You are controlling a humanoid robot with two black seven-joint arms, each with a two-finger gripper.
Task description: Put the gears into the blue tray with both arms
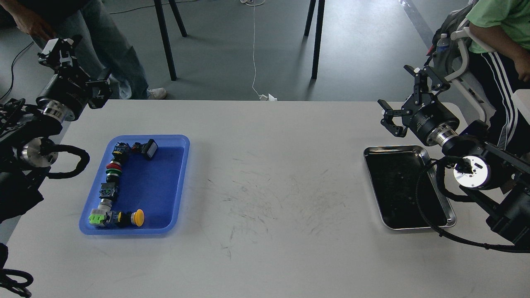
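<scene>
Both grippers, left (pixel 76 68) and right (pixel 410 97), hang spread open and empty, either side of the table

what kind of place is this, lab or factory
Probably a robotics lab or test room: a plain white table holding a blue tray of push-button switches, a cable trailing over the grey floor, and people standing alongside.

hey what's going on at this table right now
A two-armed robot is set to move gears into the blue tray, but it holds nothing. The left pincer and right pincer hang open above the table's far corners. The blue tray holds push-button switches; the steel tray looks dark, and no gears can be made out.
</scene>
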